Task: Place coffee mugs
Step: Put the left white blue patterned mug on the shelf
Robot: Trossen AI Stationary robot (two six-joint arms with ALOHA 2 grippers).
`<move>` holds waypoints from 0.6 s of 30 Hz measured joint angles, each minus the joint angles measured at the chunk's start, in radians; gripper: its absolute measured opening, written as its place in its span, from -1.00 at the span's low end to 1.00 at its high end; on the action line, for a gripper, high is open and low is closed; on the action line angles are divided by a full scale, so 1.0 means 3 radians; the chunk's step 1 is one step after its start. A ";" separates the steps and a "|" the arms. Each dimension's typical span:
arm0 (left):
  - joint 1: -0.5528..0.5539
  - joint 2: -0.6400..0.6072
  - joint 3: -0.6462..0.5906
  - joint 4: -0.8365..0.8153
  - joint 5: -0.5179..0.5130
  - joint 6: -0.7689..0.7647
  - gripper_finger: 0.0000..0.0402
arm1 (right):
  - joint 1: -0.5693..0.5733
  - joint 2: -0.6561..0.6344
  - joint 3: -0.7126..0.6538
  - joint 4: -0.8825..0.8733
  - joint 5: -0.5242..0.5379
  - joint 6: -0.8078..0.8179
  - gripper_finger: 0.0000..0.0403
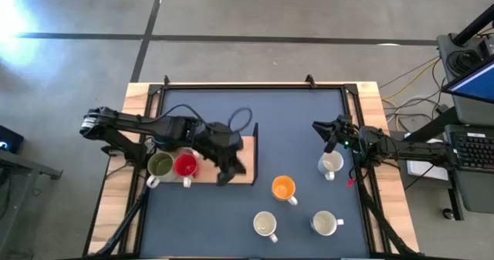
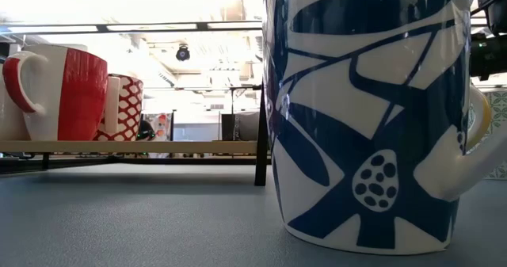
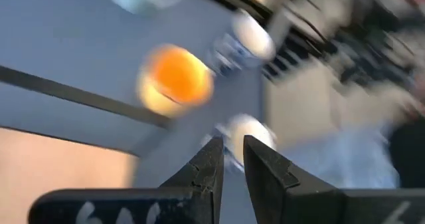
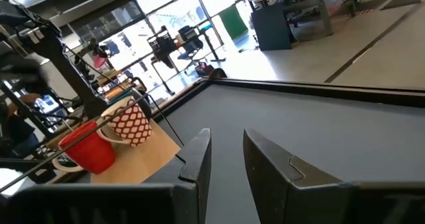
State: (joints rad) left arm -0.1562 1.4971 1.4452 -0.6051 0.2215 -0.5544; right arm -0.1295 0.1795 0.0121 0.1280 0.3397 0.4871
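High view: olive green mug (image 1: 160,165) and red mug (image 1: 185,165) at nine o'clock on wooden board (image 1: 245,171), beneath left gripper (image 1: 224,173), fingers narrowly parted, empty. Orange mug (image 1: 283,187) centre surface (image 1: 293,121). Right gripper (image 1: 328,133) at three o'clock, fingers slightly apart, empty.

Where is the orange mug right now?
In the high view the orange mug stands on the dark mat near the table's middle, just right of the wooden board, apart from the white mugs.
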 joint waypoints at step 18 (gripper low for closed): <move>-0.0715 0.0033 0.0000 -0.0123 -0.0052 0.0201 -0.80 | 0.0000 0.0000 0.0000 0.0000 0.0000 0.0007 -0.60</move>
State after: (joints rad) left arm -0.3706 1.5070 1.4452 -0.6421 0.2059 -0.4941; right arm -0.1295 0.1795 0.0120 0.1280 0.3397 0.4892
